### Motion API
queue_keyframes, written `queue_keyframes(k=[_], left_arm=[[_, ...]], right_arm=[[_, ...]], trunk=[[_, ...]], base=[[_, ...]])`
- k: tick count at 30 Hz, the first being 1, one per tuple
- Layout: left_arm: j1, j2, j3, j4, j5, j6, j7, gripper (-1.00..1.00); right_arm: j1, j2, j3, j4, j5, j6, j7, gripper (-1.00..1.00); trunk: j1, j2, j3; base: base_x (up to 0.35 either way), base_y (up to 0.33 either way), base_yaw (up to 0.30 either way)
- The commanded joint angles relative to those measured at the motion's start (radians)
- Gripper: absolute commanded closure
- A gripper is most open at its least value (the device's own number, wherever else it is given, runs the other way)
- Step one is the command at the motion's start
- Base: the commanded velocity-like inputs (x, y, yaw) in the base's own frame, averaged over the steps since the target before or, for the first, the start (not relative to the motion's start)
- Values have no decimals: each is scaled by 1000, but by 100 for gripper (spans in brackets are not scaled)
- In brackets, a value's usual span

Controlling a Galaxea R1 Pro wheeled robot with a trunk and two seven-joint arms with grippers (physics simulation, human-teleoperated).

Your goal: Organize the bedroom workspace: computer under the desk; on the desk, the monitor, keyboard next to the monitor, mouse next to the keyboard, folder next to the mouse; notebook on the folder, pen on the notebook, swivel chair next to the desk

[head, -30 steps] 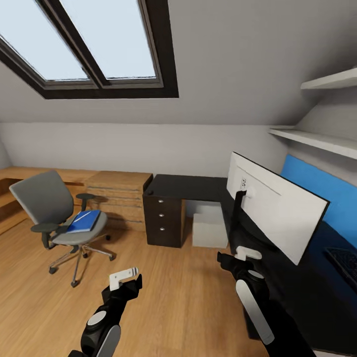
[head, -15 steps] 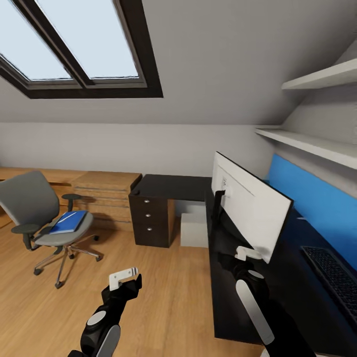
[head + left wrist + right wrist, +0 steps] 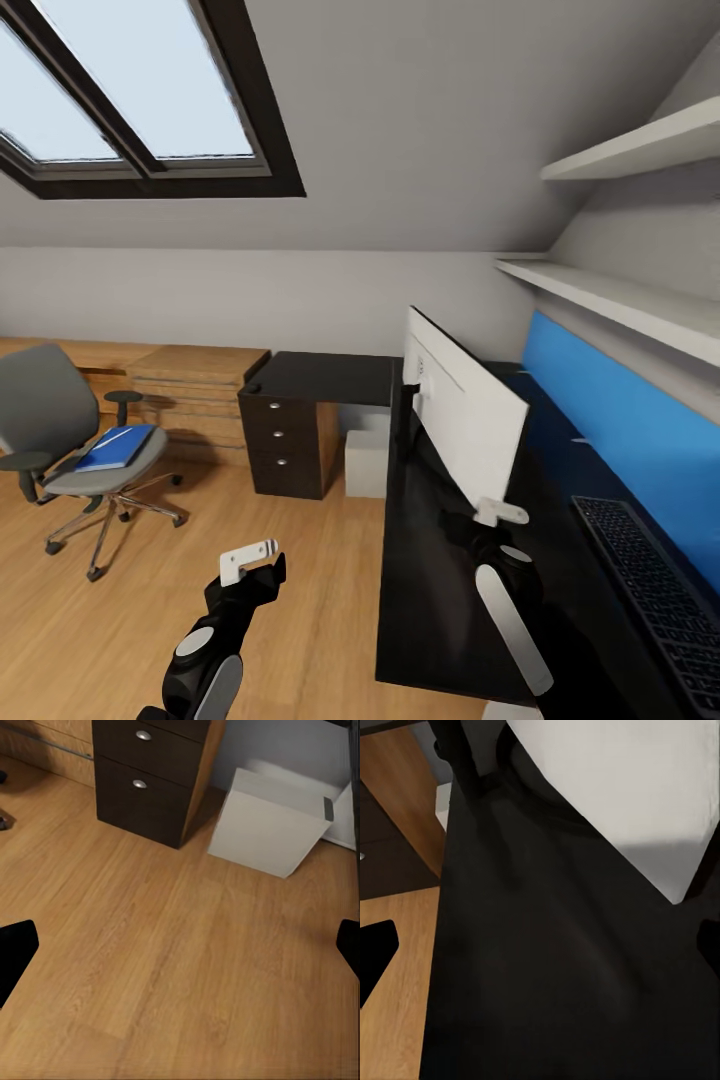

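The left claw (image 3: pixel 250 562) hangs over bare wooden floor (image 3: pixel 300 600), its fingers spread wide with nothing between them; its wrist view shows the two dark fingertips (image 3: pixel 15 952) at opposite edges above the floorboards. The right claw (image 3: pixel 498 514) is held over the near end of the black desk (image 3: pixel 420 600), also wide and empty, just in front of the lower corner of the white monitor (image 3: pixel 465 410), which stands on the desk with its back toward the camera. The keyboard (image 3: pixel 650 590) lies on the desk, beyond the monitor's screen side, near the blue wall panel (image 3: pixel 620 410). The pale computer (image 3: pixel 366 462) sits on the floor under the desk, beside a dark drawer unit (image 3: pixel 280 440). Well apart at the left, the grey swivel chair (image 3: pixel 45 420) carries the blue folder (image 3: pixel 115 448) on its seat.
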Motion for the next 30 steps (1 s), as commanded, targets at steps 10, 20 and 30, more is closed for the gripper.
queue_keyframes(k=[10,20,30], left_arm=[[-1,0,0,-2,9,3,8,-100],[-1,1,0,-2,8,3,8,-100],[-1,8,7,-2,10,3,8,-100]], right_arm=[[-1,-1,2,0,-9,2,-10,-100],[-1,-1,2,0,-9,0,-11,-100],[-1,-1,1,1,-9,0,-11,-100]], trunk=[[0,-1,-2],[0,-1,0],[0,-1,9]], base=[[-1,-37,0],[-166,-195,-17],[-21,-218,-164]])
